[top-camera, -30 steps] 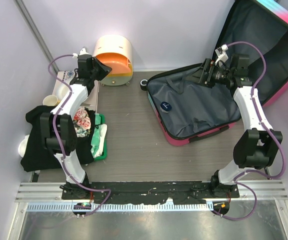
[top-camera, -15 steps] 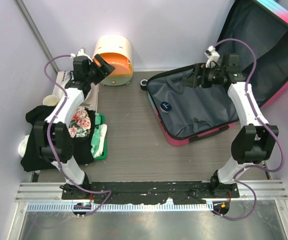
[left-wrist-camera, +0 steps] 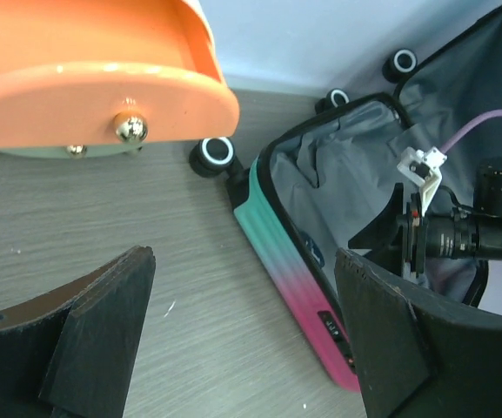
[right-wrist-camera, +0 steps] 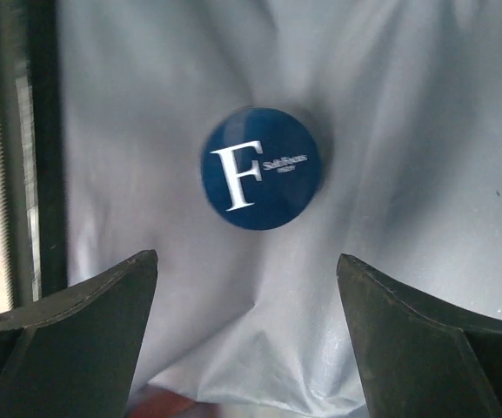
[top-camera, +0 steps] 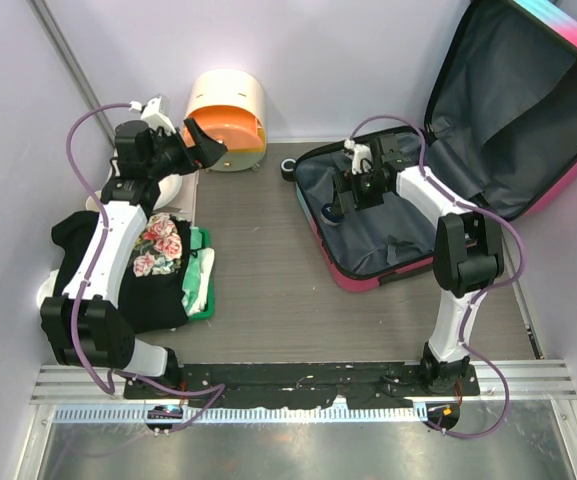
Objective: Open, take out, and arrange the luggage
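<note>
Right end effector [top-camera: 340, 205] has swung frame-left inside the open luggage [top-camera: 508, 100] — wide, empty, over a blue disc [right-wrist-camera: 261, 167]; left end effector [top-camera: 208, 143] gapes too. Unpacking step, likely next: descend, pinch it.

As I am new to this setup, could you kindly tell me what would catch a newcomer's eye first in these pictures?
The luggage dominates the right side, lying wide open with its lid raised and dark grey lining showing. Inside it, the open right gripper points at a blue disc marked with a white F. At the back left stands a cream-and-orange drawer box, with a pile of clothes nearer the arms.
</note>
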`<state>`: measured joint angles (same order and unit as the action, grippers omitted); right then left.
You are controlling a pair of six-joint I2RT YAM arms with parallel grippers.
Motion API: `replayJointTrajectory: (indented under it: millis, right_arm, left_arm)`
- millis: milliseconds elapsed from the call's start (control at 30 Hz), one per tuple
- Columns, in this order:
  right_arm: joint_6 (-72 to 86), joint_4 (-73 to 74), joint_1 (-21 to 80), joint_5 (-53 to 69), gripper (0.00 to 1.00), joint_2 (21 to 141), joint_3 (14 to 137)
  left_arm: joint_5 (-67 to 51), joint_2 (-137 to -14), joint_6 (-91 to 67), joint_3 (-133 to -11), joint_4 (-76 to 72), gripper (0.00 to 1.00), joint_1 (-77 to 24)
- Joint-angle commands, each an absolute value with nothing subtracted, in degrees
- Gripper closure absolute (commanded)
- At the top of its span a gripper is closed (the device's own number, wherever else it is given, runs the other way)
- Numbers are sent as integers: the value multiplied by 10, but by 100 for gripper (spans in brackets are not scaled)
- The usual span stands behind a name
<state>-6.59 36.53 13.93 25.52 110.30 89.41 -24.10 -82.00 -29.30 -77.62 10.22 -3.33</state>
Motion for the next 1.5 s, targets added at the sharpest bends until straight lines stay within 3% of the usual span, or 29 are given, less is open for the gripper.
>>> replayJointTrajectory:
  millis: [0, 733, 1067, 1300, 1467]
  right_arm:
    - [101, 286, 135, 213, 9, 1097, 877]
    - [213, 261, 153, 232, 9, 1194, 902]
    - [213, 262, 156, 198, 13, 1216, 921]
    - [205, 269, 157, 144, 10, 1218, 941]
    - [172, 268, 163, 121, 20, 1221, 945]
  left_arm:
    - [-255, -804, -254, -774, 128, 12, -31]
    - [-251, -817, -242, -787, 144, 12, -32]
    - [-249, -824, -244, -786, 142, 12, -31]
    - [-251, -826, -247, -782, 139, 12, -31]
    - [-251, -831, -247, -785, 138, 12, -32]
